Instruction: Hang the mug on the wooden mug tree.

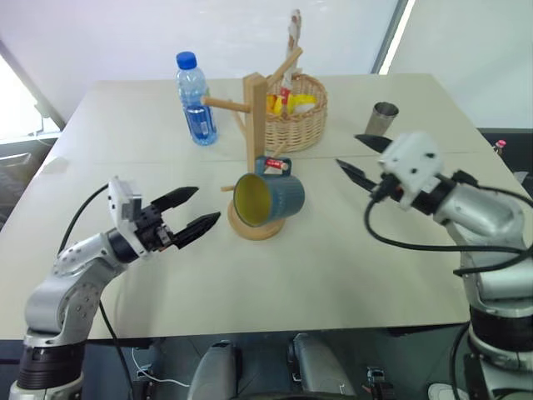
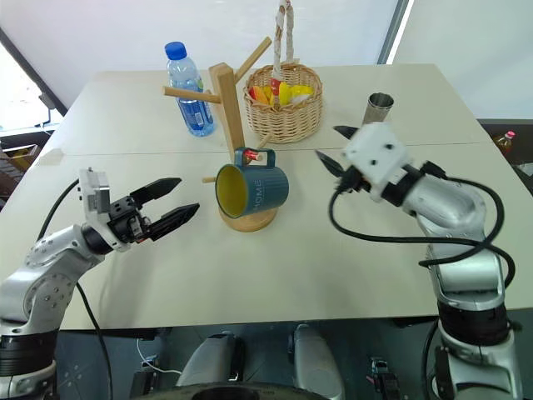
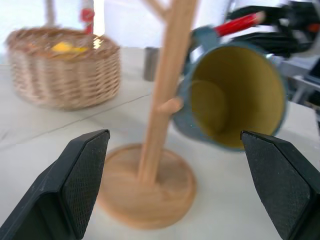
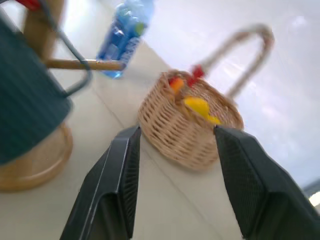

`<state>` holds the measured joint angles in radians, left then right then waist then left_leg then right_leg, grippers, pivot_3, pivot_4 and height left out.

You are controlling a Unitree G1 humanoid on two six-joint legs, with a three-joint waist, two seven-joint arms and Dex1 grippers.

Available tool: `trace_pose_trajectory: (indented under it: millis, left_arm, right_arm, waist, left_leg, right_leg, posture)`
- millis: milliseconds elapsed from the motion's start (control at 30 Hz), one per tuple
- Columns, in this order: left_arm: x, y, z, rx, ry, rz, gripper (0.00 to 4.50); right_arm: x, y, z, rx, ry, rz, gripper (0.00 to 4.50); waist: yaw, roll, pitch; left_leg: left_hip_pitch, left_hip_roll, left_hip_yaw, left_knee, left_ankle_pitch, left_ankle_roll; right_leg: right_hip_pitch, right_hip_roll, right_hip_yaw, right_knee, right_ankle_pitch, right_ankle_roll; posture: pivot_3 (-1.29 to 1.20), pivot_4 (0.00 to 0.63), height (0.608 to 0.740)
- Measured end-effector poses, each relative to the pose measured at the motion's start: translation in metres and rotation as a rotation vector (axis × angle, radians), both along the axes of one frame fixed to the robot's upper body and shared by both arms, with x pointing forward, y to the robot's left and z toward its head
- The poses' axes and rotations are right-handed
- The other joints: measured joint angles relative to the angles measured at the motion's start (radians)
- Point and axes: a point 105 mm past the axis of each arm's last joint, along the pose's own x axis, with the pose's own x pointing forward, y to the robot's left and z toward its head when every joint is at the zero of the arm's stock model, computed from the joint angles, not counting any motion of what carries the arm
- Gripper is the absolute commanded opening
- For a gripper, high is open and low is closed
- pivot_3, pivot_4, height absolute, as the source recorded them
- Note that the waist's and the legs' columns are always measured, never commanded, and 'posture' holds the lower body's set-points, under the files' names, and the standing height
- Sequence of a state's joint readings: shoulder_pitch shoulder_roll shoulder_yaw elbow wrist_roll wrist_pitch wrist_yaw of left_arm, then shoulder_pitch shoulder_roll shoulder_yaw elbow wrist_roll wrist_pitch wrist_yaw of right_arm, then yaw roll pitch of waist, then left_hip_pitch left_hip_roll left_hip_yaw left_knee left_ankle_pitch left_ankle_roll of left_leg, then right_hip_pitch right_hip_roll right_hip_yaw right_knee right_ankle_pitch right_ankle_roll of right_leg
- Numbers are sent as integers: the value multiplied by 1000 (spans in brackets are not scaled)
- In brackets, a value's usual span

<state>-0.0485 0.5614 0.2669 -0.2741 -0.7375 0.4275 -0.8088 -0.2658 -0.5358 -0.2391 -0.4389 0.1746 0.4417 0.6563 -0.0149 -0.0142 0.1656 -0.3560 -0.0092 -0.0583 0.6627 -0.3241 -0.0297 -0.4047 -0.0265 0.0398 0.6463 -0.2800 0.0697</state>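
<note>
The teal mug point(image 1: 271, 198) with its yellow-green inside hangs by its handle on the red-tipped peg point(image 1: 276, 166) of the wooden mug tree point(image 1: 255, 125), mouth turned toward my left side, just above the round base point(image 1: 250, 227). My left gripper point(image 1: 193, 212) is open, a short way left of the mug, holding nothing. My right gripper point(image 1: 358, 160) is open and empty, off to the mug's right. In the left wrist view the mug point(image 3: 235, 97) hangs beside the post point(image 3: 162, 95).
A wicker basket point(image 1: 296, 117) with yellow items stands behind the tree. A water bottle point(image 1: 195, 100) is at the back left, a steel tumbler point(image 1: 383, 118) at the back right behind my right gripper. Bare tabletop point(image 1: 283, 283) lies in front.
</note>
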Motion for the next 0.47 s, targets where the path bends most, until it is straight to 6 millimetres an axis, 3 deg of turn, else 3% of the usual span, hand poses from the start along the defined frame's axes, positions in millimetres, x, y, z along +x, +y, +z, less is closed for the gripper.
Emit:
trace_pose_trajectory:
  millis: [133, 233, 333, 467]
  left_arm:
    - [17, 34, -20, 6, 28, 261, 4500]
    - [25, 52, -35, 55, 48, 428, 4500]
    - [27, 65, -47, 104, 68, 534, 4500]
    - [21, 74, -51, 128, 66, 570, 4500]
  right_arm:
    - [12, -35, -52, 224, 109, -175, 2372]
    - [12, -42, -72, 250, 127, -206, 2372]
    - [10, -40, -86, 252, 136, -197, 2372]
    - [9, -31, -87, 247, 120, -165, 2372]
  waist:
    - [2, 0, 0]
    - [1, 1, 0]
    - [-1, 0, 0]
    - [0, 1, 0]
  left_leg:
    - [1, 0, 0, 1, 0, 0]
    - [0, 0, 0, 1, 0, 0]
    - [0, 0, 1, 1, 0, 0]
    - [0, 0, 1, 0, 0, 0]
  right_leg:
    - [0, 0, 0, 1, 0, 0]
    - [0, 0, 0, 2, 0, 0]
    - [-1, 0, 0, 1, 0, 0]
    - [-1, 0, 1, 1, 0, 0]
  posture:
    - [0, 150, 740]
    - [0, 150, 740]
    - [0, 150, 740]
    - [0, 150, 740]
